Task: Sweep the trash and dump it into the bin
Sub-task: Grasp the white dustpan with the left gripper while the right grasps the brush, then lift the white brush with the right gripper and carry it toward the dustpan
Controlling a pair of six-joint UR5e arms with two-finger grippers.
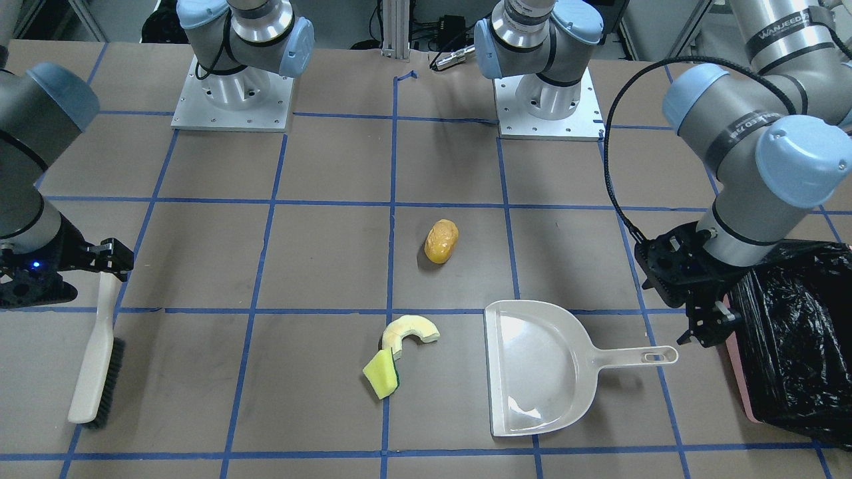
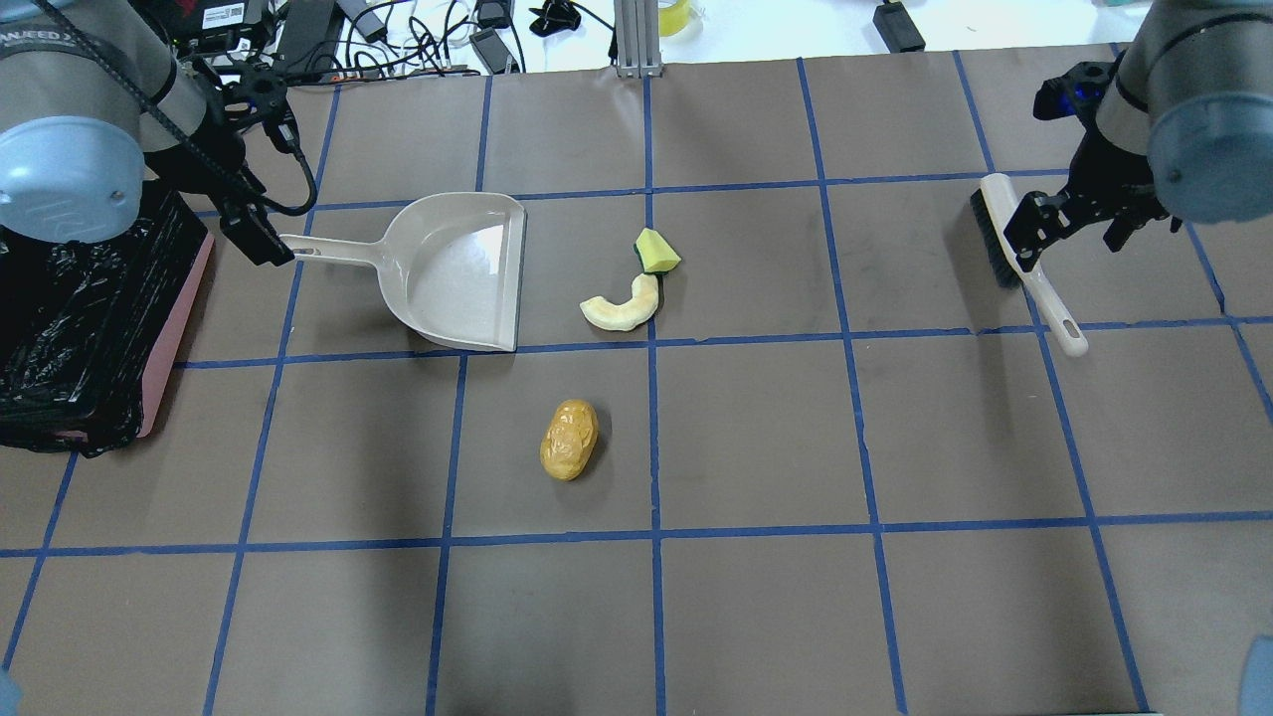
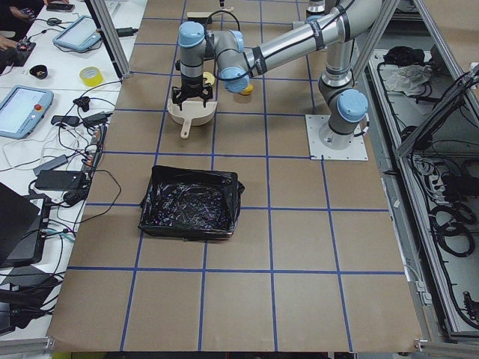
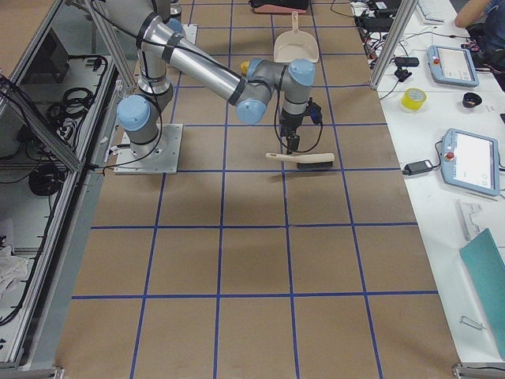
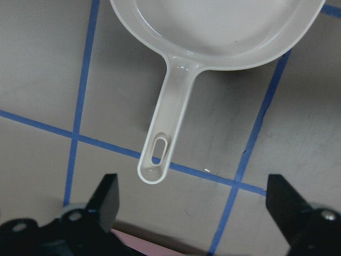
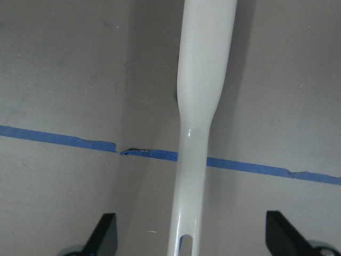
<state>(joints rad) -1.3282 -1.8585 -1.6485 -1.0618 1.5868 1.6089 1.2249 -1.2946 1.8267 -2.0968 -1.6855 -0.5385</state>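
The trash lies mid-table: an orange-brown potato-like lump, a pale yellow rind slice and a yellow-green sponge wedge touching it. The pink bin with its black bag stands at the table's left end. My left gripper is open and hovers just past the end of the beige dustpan's handle, not holding it. My right gripper is open, with its fingers still well above the beige brush's handle. The brush lies flat on the table.
The dustpan lies flat, its mouth facing the rind and sponge. Both arm bases stand at the robot's edge of the table. Blue tape lines grid the brown table. Cables and devices lie past the far edge.
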